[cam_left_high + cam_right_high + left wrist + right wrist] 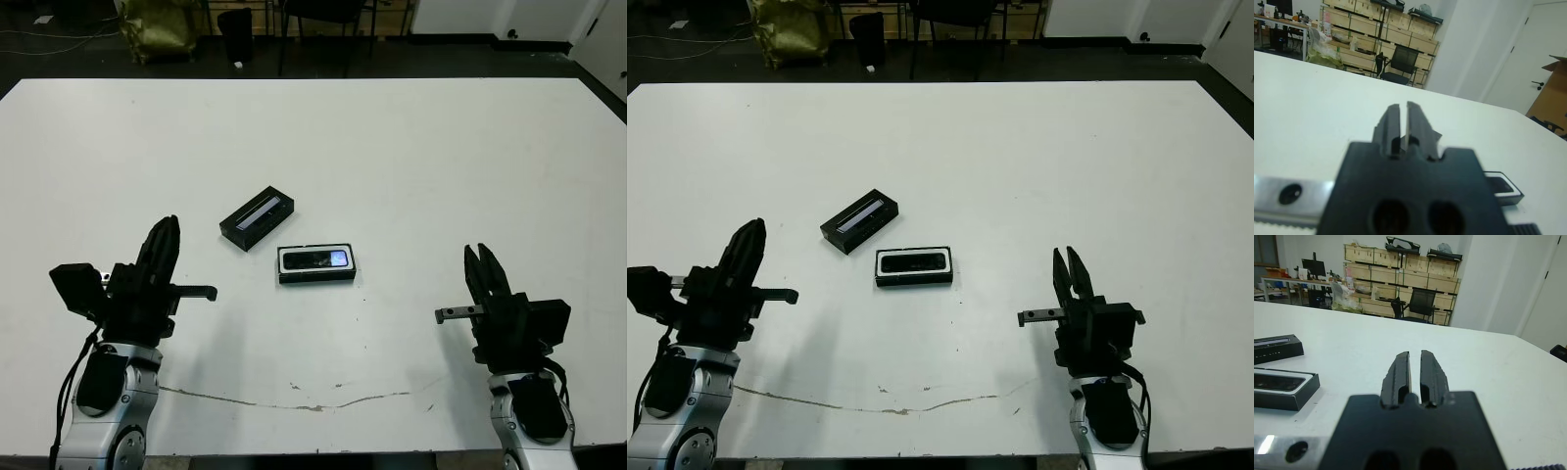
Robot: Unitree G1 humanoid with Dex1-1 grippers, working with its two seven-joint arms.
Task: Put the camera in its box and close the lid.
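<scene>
the camera (315, 260) lies flat inside the box (316, 278), a dark bar against the white lining, with a bright glint near one end. the box sits near the middle of the white table (411, 157), open on top. just beside it, toward the far left, the lid (259, 218) rests apart from the box, angled, its silver-grey stripe facing up. a thin crack line runs across the table near the front edge. beyond the table the floor is dark, and the wrist views show wooden crates on shelving, an office chair and white walls. the left gripper (163, 238) hovers over the table left of the box, its fingers nearly together with only a slim gap, holding nothing. the right gripper (482, 264) sits well to the right, fingers likewise almost closed and empty.
</scene>
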